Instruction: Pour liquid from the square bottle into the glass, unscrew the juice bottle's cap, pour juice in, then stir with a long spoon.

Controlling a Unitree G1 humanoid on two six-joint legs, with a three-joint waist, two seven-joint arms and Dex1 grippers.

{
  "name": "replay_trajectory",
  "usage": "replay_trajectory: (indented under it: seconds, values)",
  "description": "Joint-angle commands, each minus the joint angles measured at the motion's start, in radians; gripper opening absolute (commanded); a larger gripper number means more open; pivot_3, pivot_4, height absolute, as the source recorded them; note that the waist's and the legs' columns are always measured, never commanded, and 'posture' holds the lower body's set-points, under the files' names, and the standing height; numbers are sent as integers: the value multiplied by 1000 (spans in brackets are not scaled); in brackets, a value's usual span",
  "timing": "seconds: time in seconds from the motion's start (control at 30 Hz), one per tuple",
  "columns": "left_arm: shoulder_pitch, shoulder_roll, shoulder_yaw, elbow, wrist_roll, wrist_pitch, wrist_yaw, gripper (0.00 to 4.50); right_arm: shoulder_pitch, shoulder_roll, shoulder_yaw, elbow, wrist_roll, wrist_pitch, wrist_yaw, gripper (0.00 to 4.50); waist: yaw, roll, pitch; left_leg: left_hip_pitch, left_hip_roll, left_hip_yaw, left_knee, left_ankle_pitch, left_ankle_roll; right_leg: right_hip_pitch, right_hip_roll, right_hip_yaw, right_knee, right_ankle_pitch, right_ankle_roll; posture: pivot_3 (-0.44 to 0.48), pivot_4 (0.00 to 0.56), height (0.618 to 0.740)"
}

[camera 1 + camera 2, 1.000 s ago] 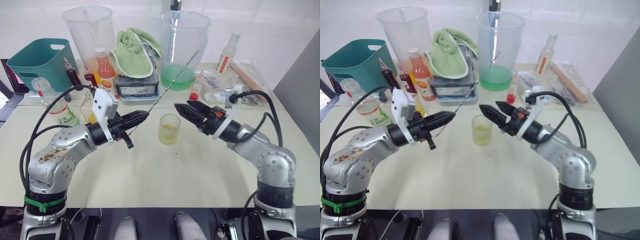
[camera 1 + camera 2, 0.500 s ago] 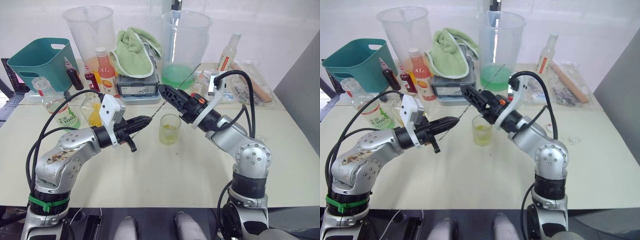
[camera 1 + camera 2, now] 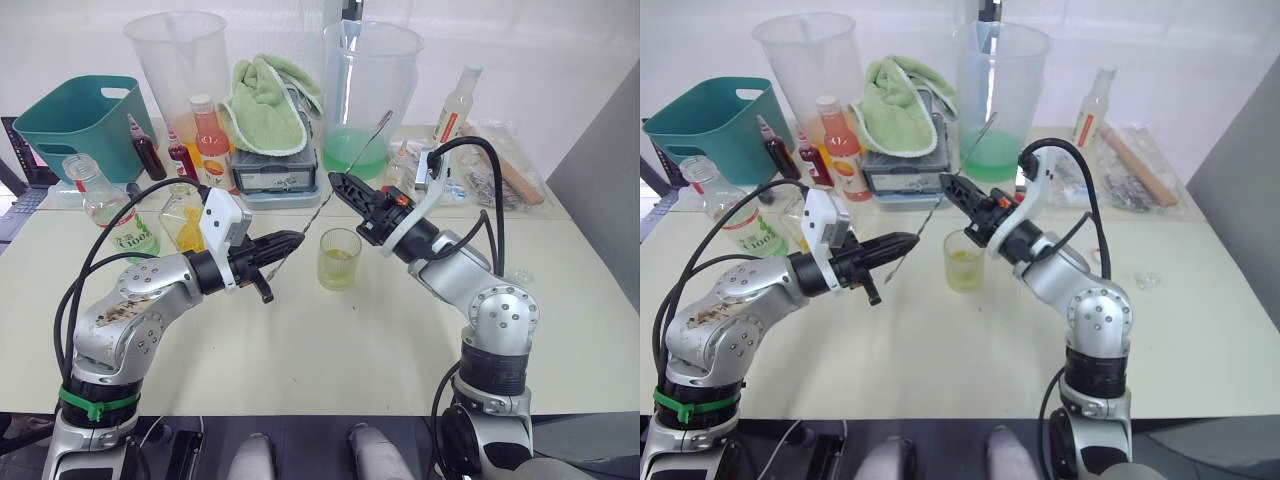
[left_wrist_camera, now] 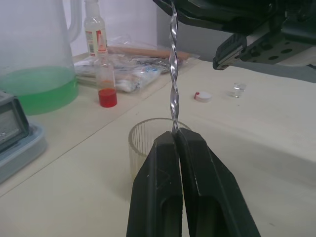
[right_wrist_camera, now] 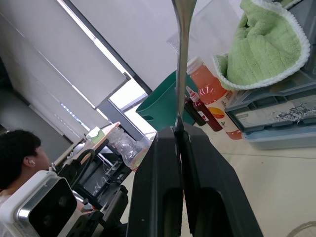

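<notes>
The long spoon (image 3: 366, 143) slants over the table with its twisted shaft (image 4: 173, 74) held at both ends. My left gripper (image 3: 296, 238) is shut on its lower end, just left of the glass (image 3: 340, 258). My right gripper (image 3: 336, 181) is shut on the shaft higher up, behind and above the glass. The small tumbler holds pale yellow-green liquid. At the left stand the juice bottle (image 3: 118, 215) with its green-and-white label and the squat square bottle (image 3: 182, 218). A small white cap (image 4: 202, 96) lies on the table to the right of the glass.
Two big clear jugs (image 3: 180, 60) (image 3: 370, 90) stand at the back, one holding green liquid. Between them a green towel (image 3: 270, 100) lies on a grey box. A teal basket (image 3: 70, 115), small bottles and an orange-pink bottle (image 3: 210, 145) crowd the back left. A person (image 5: 19, 153) sits off to the left of the table.
My right arm swung in from the right, open, and shut on the spoon's upper shaft. The left gripper kept its hold on the lower end and barely moved.
</notes>
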Motion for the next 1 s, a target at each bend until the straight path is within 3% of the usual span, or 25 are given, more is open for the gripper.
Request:
replay_trajectory:
  seconds: [0.03,0.2,0.33,0.67,0.83,1.0]
  values:
    - [-14,-3,9,-23,1,-21,2,0,-3,-5,-18,-22,26,-29,2,30,0,0,0,0,0,0,0,0,0,0,0,0,0,0,0,0,150,723]
    - [-22,-2,19,-5,20,-18,26,0,-3,-14,-19,-19,28,-31,9,30,0,0,0,0,0,0,0,0,0,0,0,0,0,0,0,0,150,723]
    - [-34,19,79,6,-56,16,-11,1222,-78,-95,-48,12,9,-39,65,0,0,0,0,0,0,0,0,0,0,0,0,0,0,0,1,0,150,723]
    - [16,114,169,37,-93,0,-109,4484,-245,-338,-30,108,-82,-17,278,0,0,1,1,-1,0,0,-2,0,0,-2,0,0,-1,-1,-1,0,150,723]
    - [100,138,185,1,-141,18,-167,4484,-259,-392,22,103,-151,-12,360,0,-2,2,1,-1,0,0,-3,0,1,-2,0,-1,-2,-2,-1,0,150,723]
    - [170,165,158,-27,-111,-3,-193,4484,-234,-438,64,98,-245,-26,428,0,1,2,1,-2,0,0,-3,0,1,-2,0,-1,-1,-2,-1,0,150,723]
